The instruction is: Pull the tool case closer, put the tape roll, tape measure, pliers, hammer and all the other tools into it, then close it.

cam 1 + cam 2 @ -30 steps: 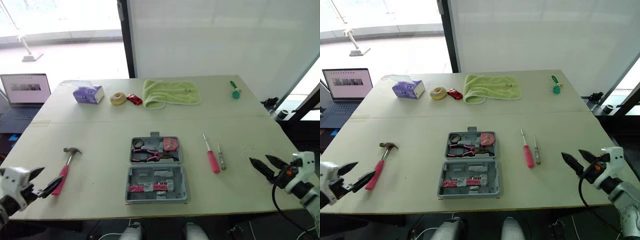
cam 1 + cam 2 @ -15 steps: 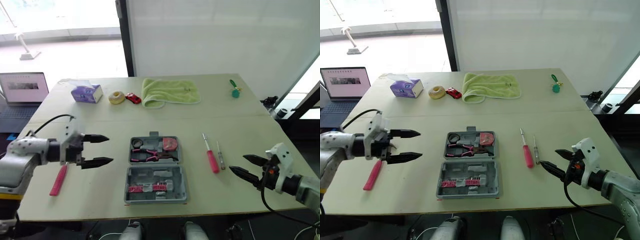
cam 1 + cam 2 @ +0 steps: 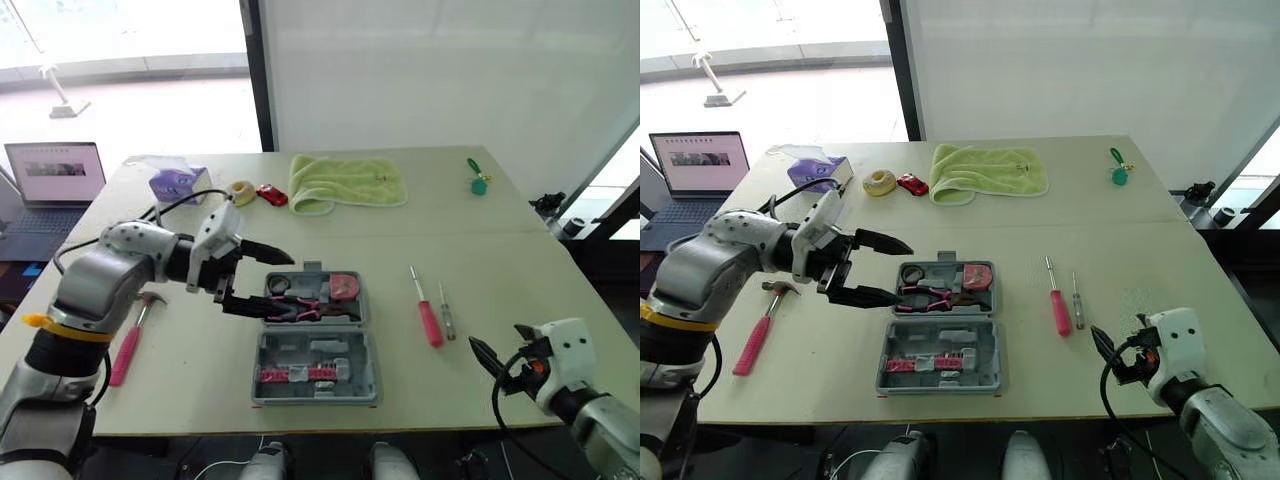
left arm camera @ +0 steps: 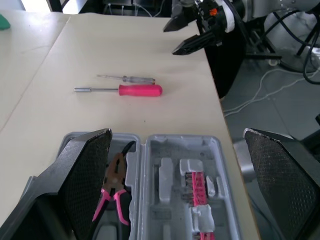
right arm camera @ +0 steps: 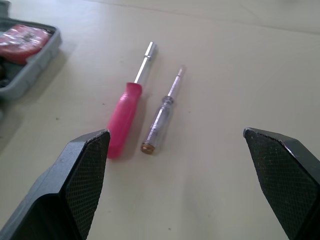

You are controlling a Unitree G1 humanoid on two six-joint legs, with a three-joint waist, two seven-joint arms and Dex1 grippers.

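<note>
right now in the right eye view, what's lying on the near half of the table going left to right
hammer → tool case → pink screwdriver → clear screwdriver

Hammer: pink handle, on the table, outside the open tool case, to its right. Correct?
No: the hammer lies left of the tool case, not right. Pink handle, on the table, outside the open case: see the right eye view.

Clearance round tool case [image 3: 345, 385]
I see bare bench [image 3: 195, 355] toward the hammer [image 3: 131, 332]; pink screwdriver [image 3: 427, 313] and clear screwdriver [image 3: 447, 314] block its right side.
</note>
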